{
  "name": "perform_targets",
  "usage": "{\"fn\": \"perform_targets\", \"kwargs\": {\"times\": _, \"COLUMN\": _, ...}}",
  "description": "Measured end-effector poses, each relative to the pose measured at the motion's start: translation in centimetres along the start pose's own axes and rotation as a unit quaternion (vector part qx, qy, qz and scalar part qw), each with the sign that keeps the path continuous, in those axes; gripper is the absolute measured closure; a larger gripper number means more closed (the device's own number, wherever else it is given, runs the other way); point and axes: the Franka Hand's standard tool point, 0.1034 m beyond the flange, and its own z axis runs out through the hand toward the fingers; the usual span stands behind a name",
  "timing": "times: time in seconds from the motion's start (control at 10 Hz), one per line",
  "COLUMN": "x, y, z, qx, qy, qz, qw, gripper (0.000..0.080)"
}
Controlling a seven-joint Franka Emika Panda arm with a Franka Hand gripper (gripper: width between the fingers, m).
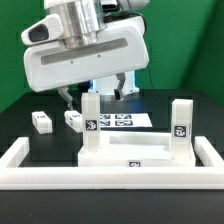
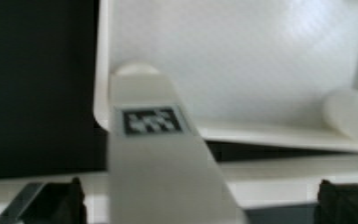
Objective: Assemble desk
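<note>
The white tabletop panel (image 1: 135,150) lies flat at the front, against the barrier. Two white legs stand upright on it: one at the exterior view's left (image 1: 90,125) and one at its right (image 1: 180,122), each with a tag. My gripper (image 1: 97,92) hangs just above the left leg, open. In the wrist view that leg (image 2: 158,150) rises between my fingers (image 2: 51,205) with gaps on both sides, over the tabletop (image 2: 247,70). The other leg (image 2: 354,110) shows at the edge. Two loose legs (image 1: 40,121) (image 1: 73,119) lie on the black table.
A long low white barrier wall (image 1: 110,182) runs along the front and up both sides. The marker board (image 1: 122,121) lies flat behind the tabletop. The arm's white body fills the upper part of the exterior view.
</note>
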Motion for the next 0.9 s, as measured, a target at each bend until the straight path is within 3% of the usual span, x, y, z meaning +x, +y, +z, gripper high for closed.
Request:
{"fn": "perform_targets", "kwargs": {"times": 0.2, "x": -0.37, "y": 0.7, "z": 0.37, "qx": -0.013, "qy": -0.039, "qz": 0.016, "qw": 0.999, "gripper": 0.015}}
{"fn": "perform_targets", "kwargs": {"times": 0.4, "x": -0.21, "y": 0.54, "z": 0.43, "qx": -0.012, "qy": -0.036, "qz": 0.009, "qw": 0.999, "gripper": 0.015}}
{"fn": "perform_targets", "kwargs": {"times": 0.5, "x": -0.21, "y": 0.49, "z": 0.45, "qx": -0.012, "qy": -0.036, "qz": 0.011, "qw": 0.999, "gripper": 0.0189}}
{"fn": "perform_targets", "kwargs": {"times": 0.7, "x": -0.19, "y": 0.37, "z": 0.48, "qx": -0.012, "qy": -0.036, "qz": 0.013, "qw": 0.999, "gripper": 0.0461}}
{"fn": "perform_targets", "kwargs": {"times": 0.8, "x": -0.16, "y": 0.3, "z": 0.5, "qx": -0.012, "qy": -0.036, "qz": 0.037, "qw": 0.999, "gripper": 0.0461}}
{"fn": "perform_targets", "kwargs": {"times": 0.9, "x": -0.12, "y": 0.21, "z": 0.51, "qx": -0.013, "qy": -0.035, "qz": 0.067, "qw": 0.997, "gripper": 0.0509}}
